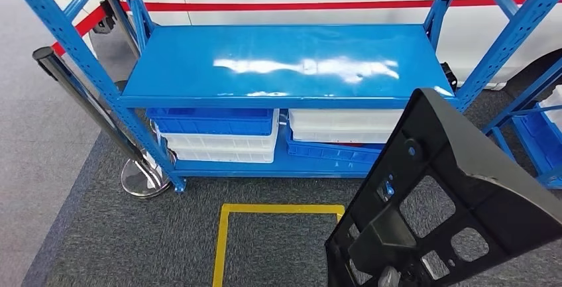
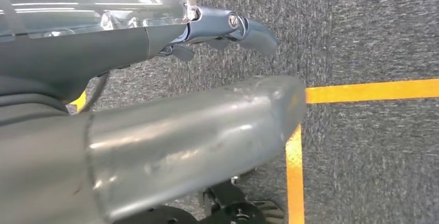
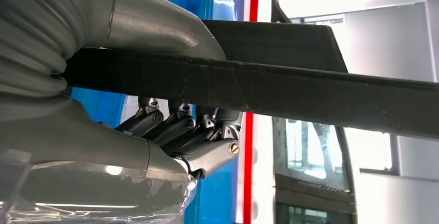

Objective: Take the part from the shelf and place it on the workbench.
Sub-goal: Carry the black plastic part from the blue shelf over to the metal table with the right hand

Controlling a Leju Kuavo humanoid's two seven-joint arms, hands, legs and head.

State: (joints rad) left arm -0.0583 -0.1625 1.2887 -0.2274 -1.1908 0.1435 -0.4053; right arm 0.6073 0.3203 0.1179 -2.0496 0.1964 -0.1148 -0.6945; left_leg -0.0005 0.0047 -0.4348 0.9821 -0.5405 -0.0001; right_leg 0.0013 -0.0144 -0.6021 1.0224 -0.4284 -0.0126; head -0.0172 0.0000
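Near right, our right robot hand [image 3: 176,131] grips the black part [image 1: 450,201], already off the blue shelf [image 1: 285,61]. Our left robot hand [image 2: 228,27] hangs unclenched over the carpet; the surface placement remains.

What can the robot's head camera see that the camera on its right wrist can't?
Only the head view takes in the whole blue metal shelf, the stacked blue and white plastic bins under its top board, the yellow tape square on the grey carpet, and the flat face of the large black plastic part with its cut-out holes. Only the right wrist view shows the right hand, thumb and fingers gripping the part's edge. Both views share the black part, blue shelf posts and the white car with a red stripe behind.
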